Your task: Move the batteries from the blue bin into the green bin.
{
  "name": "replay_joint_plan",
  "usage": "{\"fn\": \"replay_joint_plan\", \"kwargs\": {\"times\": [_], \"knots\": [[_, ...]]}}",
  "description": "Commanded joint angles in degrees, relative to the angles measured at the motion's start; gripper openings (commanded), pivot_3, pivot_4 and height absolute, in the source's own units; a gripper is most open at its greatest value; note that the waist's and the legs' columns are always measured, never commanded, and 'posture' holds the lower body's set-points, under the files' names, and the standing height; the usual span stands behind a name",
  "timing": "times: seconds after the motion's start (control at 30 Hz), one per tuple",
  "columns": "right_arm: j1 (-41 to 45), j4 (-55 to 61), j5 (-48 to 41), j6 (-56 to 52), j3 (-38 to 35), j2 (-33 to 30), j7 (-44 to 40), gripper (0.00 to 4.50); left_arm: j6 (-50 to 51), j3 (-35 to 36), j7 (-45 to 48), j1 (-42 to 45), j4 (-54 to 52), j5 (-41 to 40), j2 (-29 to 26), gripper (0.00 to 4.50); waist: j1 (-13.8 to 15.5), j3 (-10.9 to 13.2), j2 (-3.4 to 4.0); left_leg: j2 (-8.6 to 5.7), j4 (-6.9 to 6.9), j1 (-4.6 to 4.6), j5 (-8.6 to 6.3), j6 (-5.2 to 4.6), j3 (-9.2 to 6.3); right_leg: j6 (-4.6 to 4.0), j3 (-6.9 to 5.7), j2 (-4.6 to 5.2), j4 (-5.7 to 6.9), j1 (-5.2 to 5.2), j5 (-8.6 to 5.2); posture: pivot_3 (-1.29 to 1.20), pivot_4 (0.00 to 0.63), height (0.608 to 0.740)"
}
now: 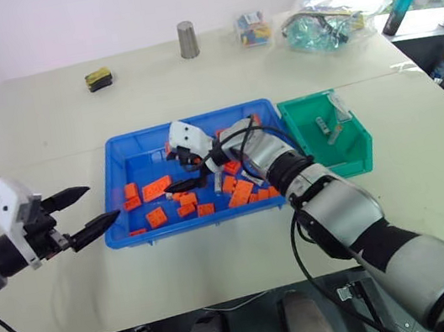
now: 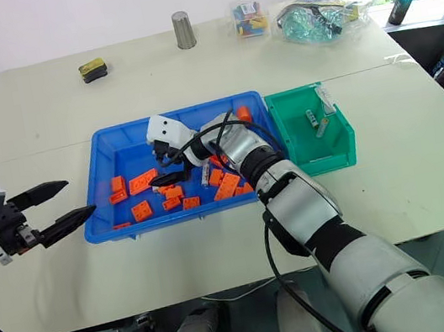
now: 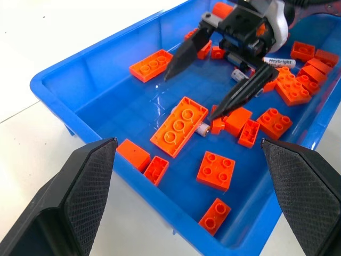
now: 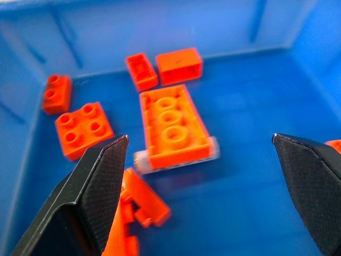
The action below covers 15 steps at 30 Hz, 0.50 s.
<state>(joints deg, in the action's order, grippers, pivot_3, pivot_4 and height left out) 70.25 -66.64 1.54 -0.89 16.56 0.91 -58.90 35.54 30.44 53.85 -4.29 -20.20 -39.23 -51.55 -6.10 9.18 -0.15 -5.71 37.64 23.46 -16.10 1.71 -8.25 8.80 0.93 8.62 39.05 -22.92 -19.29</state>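
Blue bin (image 1: 119, 162): right claw (image 3: 213, 80) spread wide above a brick-covered battery (image 4: 176, 159); left claw (image 1: 85, 213) open too; "Heybright" reads on another battery (image 3: 278, 61).

Orange bricks (image 3: 179, 126) crowd battery (image 4: 176, 160); blue bin (image 1: 129, 147) left floor has bricks too

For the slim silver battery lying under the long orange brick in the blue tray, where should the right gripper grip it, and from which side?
Judging by its pose, grip an exposed end of the slim silver battery: the long orange brick covers its middle. The open right gripper should probably come from above, fingers straddling the cylinder across its width.
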Motion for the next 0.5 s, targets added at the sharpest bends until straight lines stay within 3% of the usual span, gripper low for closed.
{"fn": "replay_joint_plan", "kwargs": {"times": [0.03, 0.07, 0.17, 0.5], "knots": [[2.15, -0.25, 0.08, 0.44, -1.75, 0.96, -0.21, 4.43, -1.22, 0.58, -0.47, 0.44, -1.09, 0.31, 0.00, 4.50, -0.04, 0.00, 0.00, 0.00, -0.01, 0.00, 0.00, 0.00, 0.00, 0.00, 0.01, 0.00, 0.00, -0.01, 0.00, 0.00, 0.150, 0.727], [2.12, -0.41, 0.25, 0.54, -1.84, 1.03, -0.28, 4.43, -1.22, 0.48, -0.59, 0.63, -1.07, 0.32, -0.05, 4.50, -0.06, 0.00, 0.00, 0.00, -0.02, 0.00, 0.00, 0.00, 0.00, 0.00, 0.01, 0.00, 0.01, -0.02, 0.00, 0.00, 0.150, 0.727], [1.63, -0.31, 0.84, 0.89, -1.74, 1.37, -1.18, 3.59, -1.20, 0.27, -0.97, 1.69, -0.85, 0.33, -0.29, 4.50, -0.05, 0.00, 0.00, 0.00, -0.02, 0.00, 0.00, 0.01, 0.00, 0.00, 0.01, 0.00, 0.03, -0.03, 0.00, 0.00, 0.150, 0.727], [0.99, -0.37, 2.46, 1.27, -2.06, 2.60, -0.97, 3.59, -1.20, -0.06, -1.34, 2.58, -0.94, 0.59, -0.12, 4.50, -0.60, 0.00, 0.00, 0.00, -0.09, 0.00, 0.01, 0.02, 0.00, 0.00, 0.01, 0.01, 0.05, -0.07, 0.00, 0.00, 0.150, 0.727]]}}
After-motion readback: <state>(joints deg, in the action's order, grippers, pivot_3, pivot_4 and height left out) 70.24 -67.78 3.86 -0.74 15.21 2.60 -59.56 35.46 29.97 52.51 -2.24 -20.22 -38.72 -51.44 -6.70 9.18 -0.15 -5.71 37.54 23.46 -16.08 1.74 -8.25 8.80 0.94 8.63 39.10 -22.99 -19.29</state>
